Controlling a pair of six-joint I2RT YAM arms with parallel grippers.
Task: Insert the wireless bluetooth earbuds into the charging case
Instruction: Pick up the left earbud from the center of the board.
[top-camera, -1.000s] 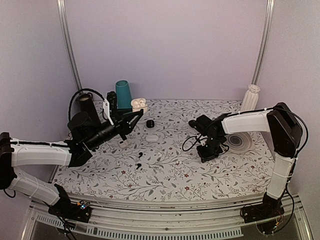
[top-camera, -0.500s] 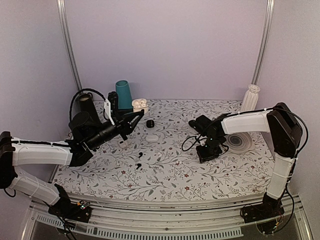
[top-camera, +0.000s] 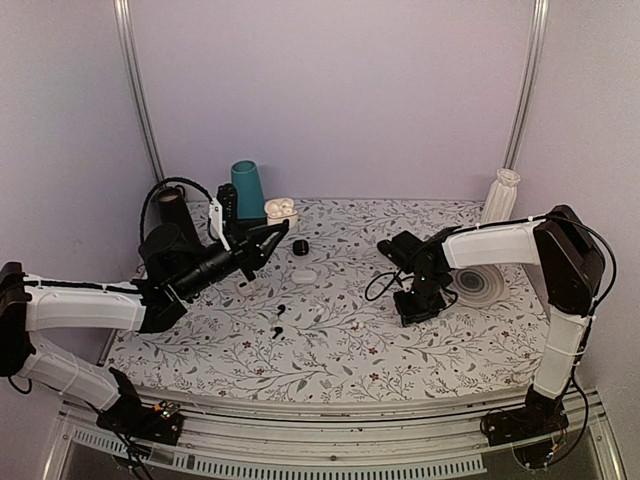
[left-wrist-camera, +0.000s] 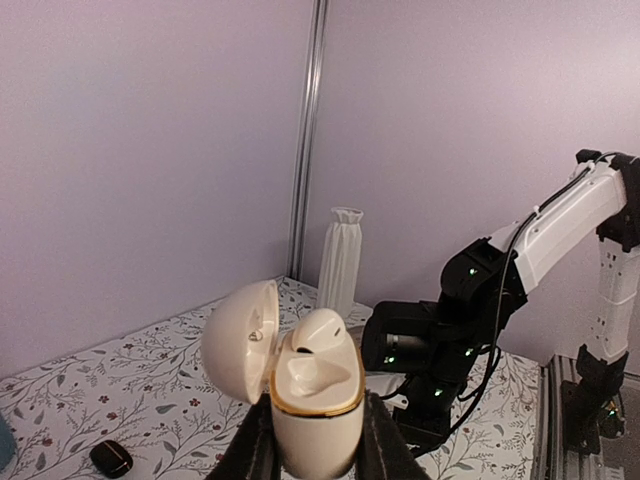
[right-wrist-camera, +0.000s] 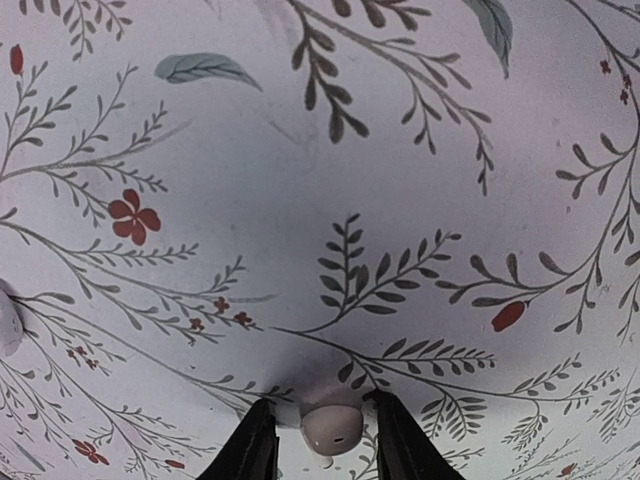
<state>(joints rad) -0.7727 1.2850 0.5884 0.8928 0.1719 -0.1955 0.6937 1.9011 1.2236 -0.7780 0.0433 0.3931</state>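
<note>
Left wrist | left gripper (left-wrist-camera: 318, 455) aloft, clamping charging case (left-wrist-camera: 312, 395) | right gripper (right-wrist-camera: 325, 440) pointing down, straddling earbud (right-wrist-camera: 333, 426), grip unclear

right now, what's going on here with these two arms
The left hand holds the white charging case up off the table, lid open, with one earbud seated inside. The right hand is down at the table with its fingers either side of a second earbud. Whether it is gripping it yet is unclear.
</note>
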